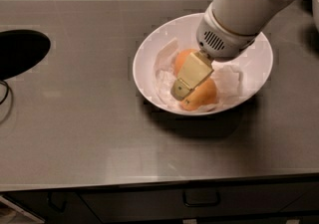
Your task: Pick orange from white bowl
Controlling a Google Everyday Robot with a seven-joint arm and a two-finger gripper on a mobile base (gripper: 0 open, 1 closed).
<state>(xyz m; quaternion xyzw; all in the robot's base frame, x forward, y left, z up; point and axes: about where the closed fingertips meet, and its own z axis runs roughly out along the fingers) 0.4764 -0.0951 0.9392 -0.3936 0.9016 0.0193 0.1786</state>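
Observation:
The white bowl (149,51) stands on the grey counter, right of centre. Two oranges lie in it on crumpled white paper (230,77). One orange (181,59) is toward the back, the other orange (205,95) toward the front. A small dark stem dot shows on the front one. My gripper (182,95) reaches down from the upper right into the bowl. Its tan tip lies across the two oranges, covering the near side of the back one and the left side of the front one.
A dark oval opening (20,51) is cut into the counter at the far left, with a thin cable (6,93) below it. Dark tiles run along the back. The counter's front edge and a drawer handle (201,199) are below the bowl.

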